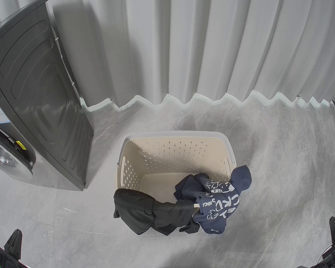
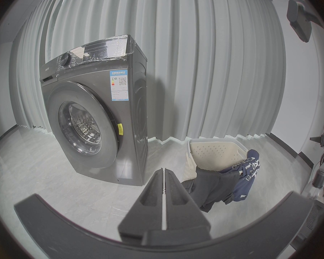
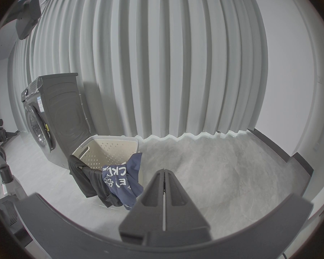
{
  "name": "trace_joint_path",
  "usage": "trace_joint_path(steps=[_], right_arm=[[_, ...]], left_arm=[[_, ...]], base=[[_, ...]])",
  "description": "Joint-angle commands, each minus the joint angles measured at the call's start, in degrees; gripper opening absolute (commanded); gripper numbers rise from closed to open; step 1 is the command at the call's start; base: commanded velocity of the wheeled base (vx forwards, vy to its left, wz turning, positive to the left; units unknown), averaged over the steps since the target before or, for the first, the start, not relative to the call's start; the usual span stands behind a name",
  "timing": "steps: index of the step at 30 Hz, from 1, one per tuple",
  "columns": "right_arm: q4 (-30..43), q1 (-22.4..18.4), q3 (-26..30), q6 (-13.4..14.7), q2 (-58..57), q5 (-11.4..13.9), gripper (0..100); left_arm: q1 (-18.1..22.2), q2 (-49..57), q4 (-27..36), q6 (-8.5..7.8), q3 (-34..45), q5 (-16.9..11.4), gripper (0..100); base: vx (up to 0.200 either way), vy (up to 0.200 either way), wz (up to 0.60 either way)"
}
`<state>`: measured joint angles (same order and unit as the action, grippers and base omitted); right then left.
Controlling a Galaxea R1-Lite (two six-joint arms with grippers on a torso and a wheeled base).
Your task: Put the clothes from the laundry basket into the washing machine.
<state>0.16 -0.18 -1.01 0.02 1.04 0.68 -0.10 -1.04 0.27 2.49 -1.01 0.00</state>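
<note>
- The left gripper has its fingers pressed together with nothing between them, and the right gripper is likewise closed and empty. Both hang low, well short of the laundry basket. If I go in like this I only push cloth, so I must open them first.
- The black garment hangs over the basket's near rim and the navy printed garment over its near-right corner. The two overlap in the middle, so grabbing one may drag the other onto the floor.
- Much of each piece hangs outside the rim. A shallow pinch on a loose fold could slip during the lift.
- The basket looks light to me, with both garments weighing on one rim. A sideways tug may tip or slide it.
- The washing machine stands off the basket's left side, and its door looks slightly open to me. If I carry clothes over before opening it wider, I have nowhere to put them, and a trailing sleeve might snag on the way.
</note>
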Motion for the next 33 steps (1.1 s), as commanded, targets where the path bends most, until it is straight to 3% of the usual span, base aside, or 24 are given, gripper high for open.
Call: trace_joint_path(steps=[1,33], right_arm=[[0.02,0.01,0.92,-0.02,-0.25,0.02,0],[0.02,0.01,0.92,0.06,-0.25,0.02,0]], left_arm=[[0.01,0.86,0.00,0.06,0.84,0.00,0],[0.01,0.95,0.00,-0.38,0.84,0.00,0]], base=[[0.000,0.200,0.00],[0.000,0.200,0.00]])
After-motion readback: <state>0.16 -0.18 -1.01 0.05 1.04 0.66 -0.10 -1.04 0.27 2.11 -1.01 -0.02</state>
